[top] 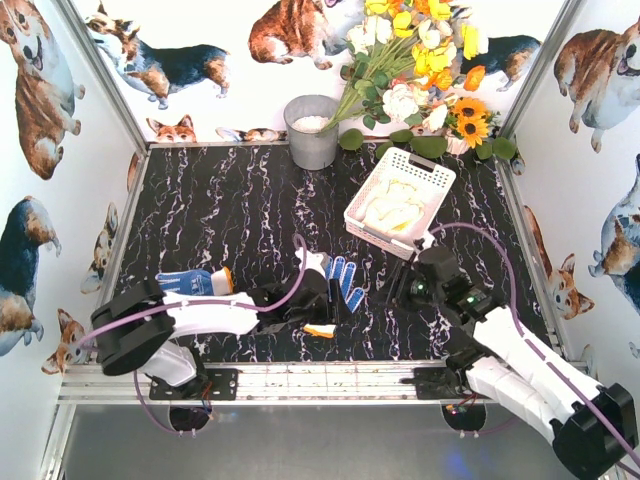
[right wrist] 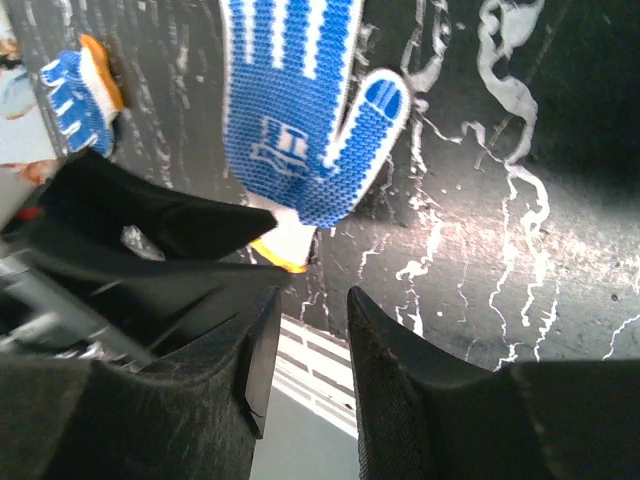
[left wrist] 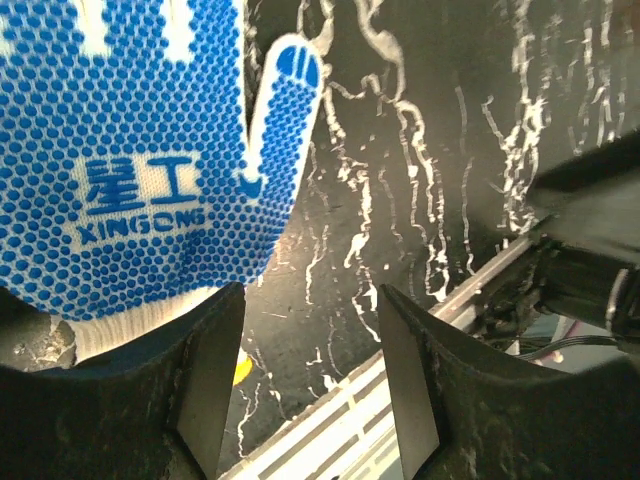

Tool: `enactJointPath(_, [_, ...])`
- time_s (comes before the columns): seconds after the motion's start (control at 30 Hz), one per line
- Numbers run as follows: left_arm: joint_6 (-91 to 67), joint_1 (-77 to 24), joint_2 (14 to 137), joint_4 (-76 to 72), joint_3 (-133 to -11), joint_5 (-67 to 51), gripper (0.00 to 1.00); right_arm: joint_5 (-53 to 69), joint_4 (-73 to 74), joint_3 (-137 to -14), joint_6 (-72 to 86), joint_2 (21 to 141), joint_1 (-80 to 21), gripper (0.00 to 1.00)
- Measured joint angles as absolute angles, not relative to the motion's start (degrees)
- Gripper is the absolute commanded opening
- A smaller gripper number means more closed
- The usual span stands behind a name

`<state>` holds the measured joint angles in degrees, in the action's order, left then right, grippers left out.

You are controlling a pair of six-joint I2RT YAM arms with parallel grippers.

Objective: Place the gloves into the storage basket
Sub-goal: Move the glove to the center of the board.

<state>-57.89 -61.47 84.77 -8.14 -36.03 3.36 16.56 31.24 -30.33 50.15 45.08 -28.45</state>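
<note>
- The left hand hangs low over the black marbled counter. Its jaws are parted and empty, and bare counter shows between the fingers in the left wrist view.
- A blue dotted glove lies palm up just ahead of that hand, off toward its left finger. The finger's tip overlaps the edge of the white cuff, but nothing is pinched.
- The right hand hovers on the far side of the same glove. Its jaws stand a narrow gap apart and hold nothing, and the glove's palm lies just ahead of its fingertips.
- A second blue glove lies well behind the left hand, beside that arm.
- The storage basket sits beyond the right hand and close to it, with pale and yellow gloves inside.
- The step in hand appears to be the pickup of the nearer blue glove; both blue gloves lie outside the basket.
- The next move likely calls for the left hand to shift sideways until the cuff sits between its fingers. It would then close, lift clear and let go again just after the right hand closes.
</note>
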Motion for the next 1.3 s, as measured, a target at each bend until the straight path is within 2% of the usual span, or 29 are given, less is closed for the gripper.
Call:
enactJointPath(0.13, [-56.0, -61.9, 79.9, -5.0, -36.5, 6.9, 0.47, 14.4, 28.9, -26.6, 54.0, 46.2, -31.1, 0.30])
enactJointPath(0.27, [-53.4, -61.8, 77.0, -3.1, -36.5, 9.1, 0.37, 12.1, 26.8, -25.8, 56.0, 49.6, -33.9, 0.24])
enactJointPath(0.43, [-49.3, -61.9, 79.3, -3.2, -36.5, 7.7, 0.25, 9.3, 22.3, -25.8, 57.1, 54.7, -37.3, 0.19])
enactJointPath(0.97, [-47.1, -62.3, 84.4, -4.5, -34.6, 3.7, 0.24, 4.4, 11.1, -29.9, 54.4, 73.7, -40.5, 0.07])
enactJointPath(1.3, [-48.6, -64.0, 87.0, -9.5, -34.0, 1.3, 0.24, -0.5, 10.1, -31.9, 52.6, 78.1, -40.6, 0.04])
